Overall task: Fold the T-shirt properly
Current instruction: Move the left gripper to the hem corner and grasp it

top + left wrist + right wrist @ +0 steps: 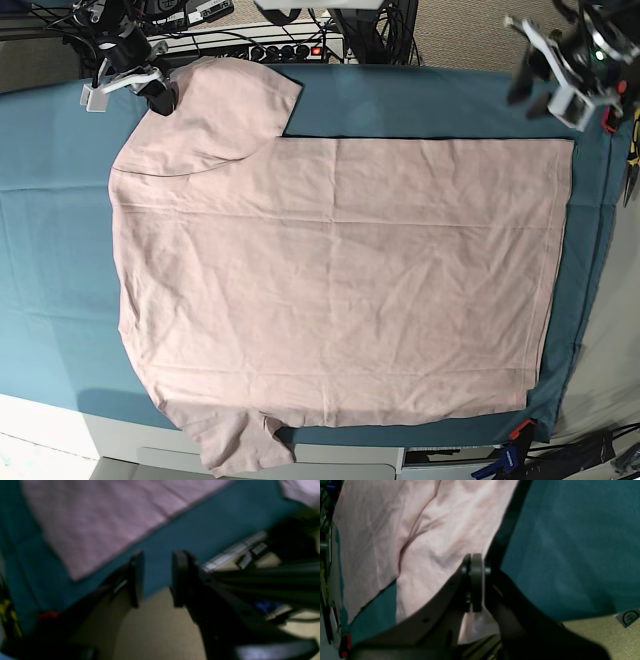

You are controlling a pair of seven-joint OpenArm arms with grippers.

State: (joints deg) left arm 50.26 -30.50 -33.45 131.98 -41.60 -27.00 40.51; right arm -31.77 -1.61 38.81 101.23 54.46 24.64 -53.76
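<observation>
The pale pink T-shirt (pixel 330 270) lies spread flat on the teal tablecloth (pixel 50 260), plain side up. Its hem is toward the right and its sleeves are on the left. My right gripper (pixel 158 98) is at the far sleeve (pixel 235 105). In the right wrist view its pads (pixel 477 580) are pressed together on the sleeve's edge, and pink cloth (pixel 437 537) spreads beyond them. My left gripper (pixel 545 90) hovers above the shirt's far right corner. In the blurred left wrist view its fingers (pixel 136 580) stand apart with nothing between them, over the cloth's edge near the shirt (pixel 100 522).
A power strip (pixel 300 48) and cables lie behind the table's far edge. Tools (pixel 630 150) hang at the right edge, and a red clamp (pixel 520 432) grips the near right corner. Beige floor (pixel 155 630) shows past the table edge.
</observation>
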